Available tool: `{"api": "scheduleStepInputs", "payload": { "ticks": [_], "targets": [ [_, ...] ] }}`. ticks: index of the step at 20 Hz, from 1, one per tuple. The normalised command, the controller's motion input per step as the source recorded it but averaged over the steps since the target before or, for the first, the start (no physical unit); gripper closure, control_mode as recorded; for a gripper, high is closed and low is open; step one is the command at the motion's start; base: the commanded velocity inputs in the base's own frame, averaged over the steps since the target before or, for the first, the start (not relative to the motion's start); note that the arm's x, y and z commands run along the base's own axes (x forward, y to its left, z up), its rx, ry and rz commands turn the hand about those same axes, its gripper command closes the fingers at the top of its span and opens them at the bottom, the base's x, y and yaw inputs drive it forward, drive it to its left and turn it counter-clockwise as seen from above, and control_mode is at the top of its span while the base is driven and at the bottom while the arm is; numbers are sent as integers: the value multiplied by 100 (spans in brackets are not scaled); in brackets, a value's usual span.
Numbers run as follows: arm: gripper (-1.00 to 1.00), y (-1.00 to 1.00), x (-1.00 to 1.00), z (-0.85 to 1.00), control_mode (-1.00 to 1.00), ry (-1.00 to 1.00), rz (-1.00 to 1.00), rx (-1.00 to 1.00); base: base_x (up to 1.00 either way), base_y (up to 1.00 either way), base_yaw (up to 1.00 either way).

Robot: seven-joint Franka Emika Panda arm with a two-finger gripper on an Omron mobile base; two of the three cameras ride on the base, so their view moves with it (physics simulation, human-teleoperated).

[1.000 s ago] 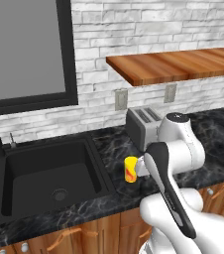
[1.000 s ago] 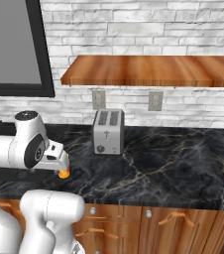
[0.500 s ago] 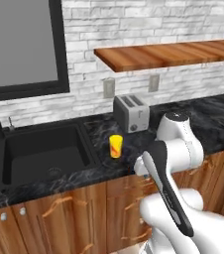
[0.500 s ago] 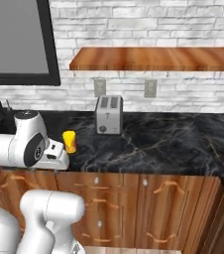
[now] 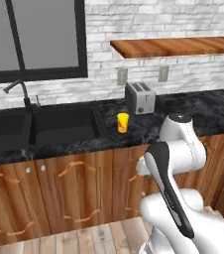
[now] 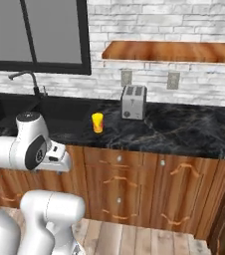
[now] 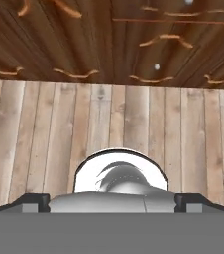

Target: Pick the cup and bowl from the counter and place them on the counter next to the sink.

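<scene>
The yellow-orange cup stands upright on the black marble counter, just right of the dark sink and in front of the toaster. Nothing touches it. The bowl is out of view. My gripper is open and empty, its two dark tips wide apart at the bottom of the hand view. It points down at the wooden floor, low in front of the cabinet doors and well short of the counter. The arm is folded close to my base.
A silver toaster stands at the back of the counter under a wooden shelf. A curved faucet rises behind the sink. Wooden cabinet doors run below the counter's front edge.
The whole scene has shrunk and shifted: my base has backed away from the counter. The cup stays where it was beside the sink. The gripper remains open.
</scene>
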Motion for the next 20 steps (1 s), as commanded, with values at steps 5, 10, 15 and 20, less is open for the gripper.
{"api": "scheduleStepInputs", "payload": {
  "ticks": [5, 10, 15, 20],
  "targets": [
    [-100, 0, 0, 0, 100, 0, 0, 0, -27, 58, 78],
    [-100, 0, 0, 0, 100, 0, 0, 0, 6, 51, 79],
    [-100, 0, 0, 0, 100, 0, 0, 0, 35, 49, 76],
    [-100, 0, 0, 0, 100, 0, 0, 0, 11, 59, 84]
  ]
}}
